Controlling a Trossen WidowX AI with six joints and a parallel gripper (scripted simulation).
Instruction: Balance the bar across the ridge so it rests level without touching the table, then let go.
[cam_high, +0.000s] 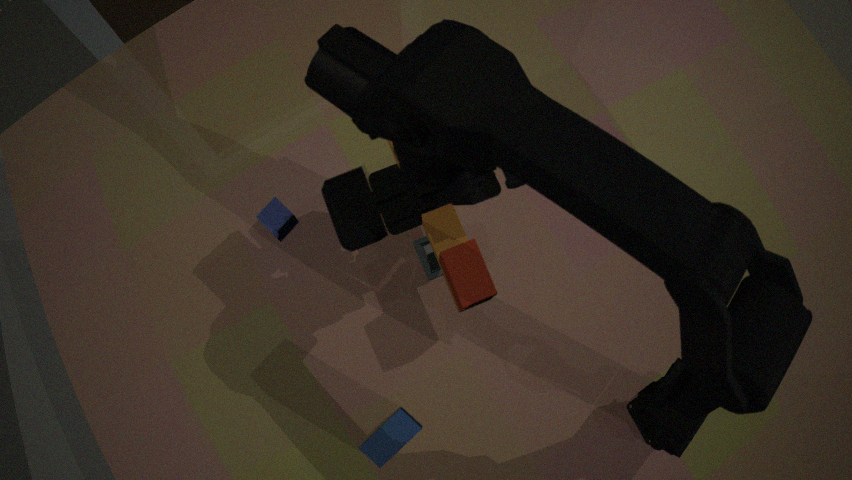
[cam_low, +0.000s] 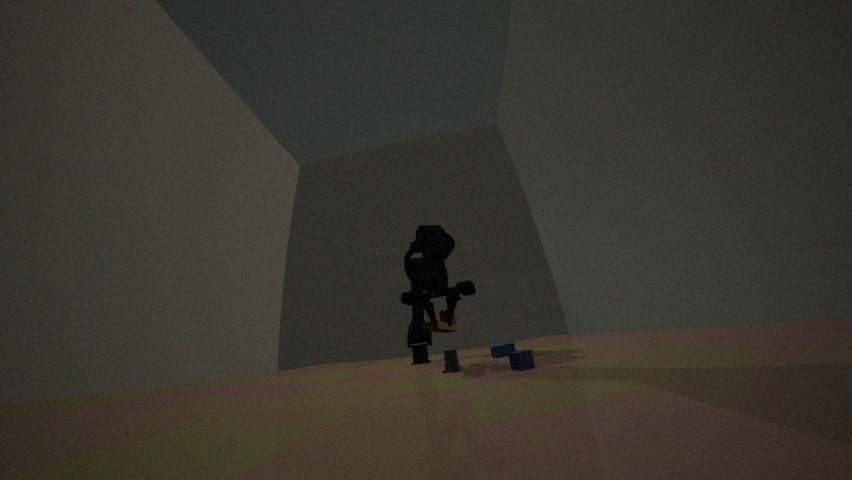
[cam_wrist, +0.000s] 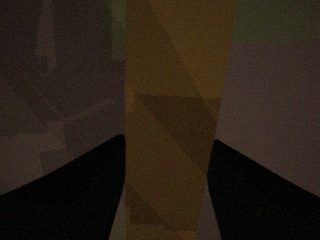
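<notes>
An orange bar (cam_high: 443, 225) (cam_low: 440, 326) (cam_wrist: 167, 120) with a red block (cam_high: 468, 274) (cam_low: 443, 316) on one end is held in the air. My gripper (cam_low: 442, 323) (cam_wrist: 167, 147) is shut on the bar; in the top view the arm hides its fingertips. The grey ridge (cam_high: 426, 262) (cam_low: 451, 360) stands on the table below; the bar partly covers it in the top view. In the exterior view a gap shows between the bar and the ridge's top. The ridge does not show in the wrist view.
A dark blue block (cam_high: 276, 217) (cam_low: 522, 360) lies on the table on one side of the ridge. A lighter blue block (cam_high: 390, 437) (cam_low: 502, 350) lies farther off, toward the bottom of the top view. The arm's base (cam_high: 670, 411) stands at the lower right there.
</notes>
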